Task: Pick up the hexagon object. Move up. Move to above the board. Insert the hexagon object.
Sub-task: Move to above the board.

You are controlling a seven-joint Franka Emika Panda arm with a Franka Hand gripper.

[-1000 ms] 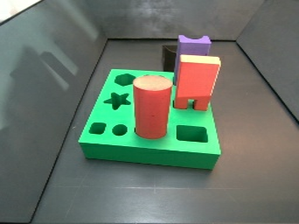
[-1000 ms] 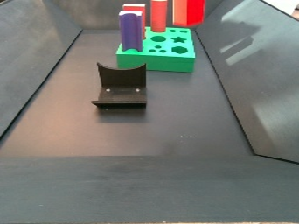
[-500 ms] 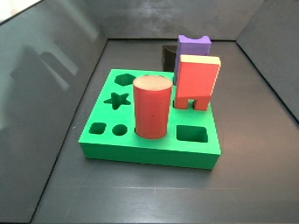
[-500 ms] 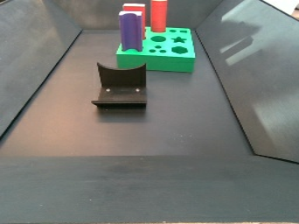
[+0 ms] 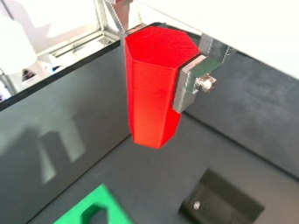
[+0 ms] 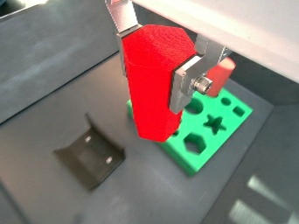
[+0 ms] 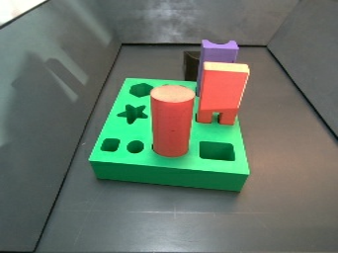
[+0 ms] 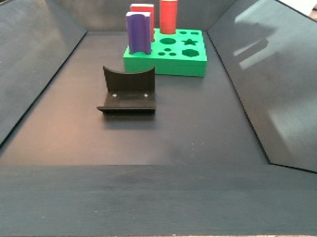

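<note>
My gripper [image 5: 158, 61] is shut on the hexagon object [image 5: 152, 96], a bright red faceted prism that hangs upright between the silver fingers in both wrist views [image 6: 152, 96]. It is held high above the floor, beside the board [image 6: 184, 157] rather than over it. A corner of the board also shows in a wrist view [image 5: 87, 213]. The board is a thick green block with shaped holes in both side views [image 7: 172, 170] [image 8: 186, 67]. Neither the gripper nor the hexagon object shows in the side views.
A thick salmon-red cylinder [image 7: 171, 121], a salmon block with a yellow top [image 7: 223, 92] and a purple peg [image 7: 218, 51] stand in the board. The dark fixture [image 8: 126, 91] stands on the floor in front of the board, below the gripper [image 6: 91, 156]. Grey walls enclose the floor.
One second ago the red hexagon object showed at the top edge of a side view near the board. It has since risen out of that view. The board and pegs have not moved.
</note>
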